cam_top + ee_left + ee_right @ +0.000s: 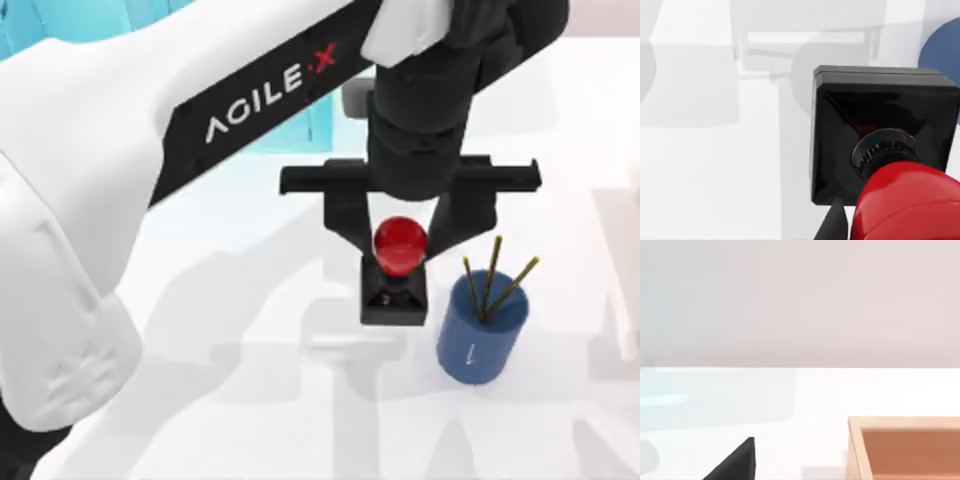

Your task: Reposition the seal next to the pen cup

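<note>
The seal [393,290] has a square black base and a glossy red knob [400,243], and it stands on the white table just left of the pen cup. The pen cup [480,335] is dark blue with three thin pencils [492,280] sticking out. My left gripper [400,240] reaches down from above, its two black fingers closed against the sides of the red knob. In the left wrist view the seal [880,125] is close up, with one fingertip [835,220] beside the knob and the cup's blue edge [942,47] just beyond. One black fingertip [735,462] of my right gripper shows in the right wrist view.
A pale blue translucent object [295,125] sits behind the left arm at the back of the table. A wooden box [905,447] lies near the right arm in the right wrist view. White table [250,400] stretches in front of the seal and cup.
</note>
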{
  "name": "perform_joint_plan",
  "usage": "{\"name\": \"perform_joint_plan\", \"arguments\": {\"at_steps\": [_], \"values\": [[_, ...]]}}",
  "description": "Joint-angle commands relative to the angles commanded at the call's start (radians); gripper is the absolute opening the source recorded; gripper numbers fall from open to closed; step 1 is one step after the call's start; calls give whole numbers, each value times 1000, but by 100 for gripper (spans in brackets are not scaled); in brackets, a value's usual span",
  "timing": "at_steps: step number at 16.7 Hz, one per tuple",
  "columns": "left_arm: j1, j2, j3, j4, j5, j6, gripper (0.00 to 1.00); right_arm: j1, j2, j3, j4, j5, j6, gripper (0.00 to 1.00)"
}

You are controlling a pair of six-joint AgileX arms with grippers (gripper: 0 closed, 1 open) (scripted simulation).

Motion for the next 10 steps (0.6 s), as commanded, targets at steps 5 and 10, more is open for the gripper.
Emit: {"name": "perform_joint_plan", "arguments": {"at_steps": [5, 10], "values": [[0, 0, 0, 0, 0, 0, 100, 0, 0, 0, 0, 0, 0, 100], [0, 0, 0, 0, 0, 0, 100, 0, 0, 0, 0, 0, 0, 100]]}}
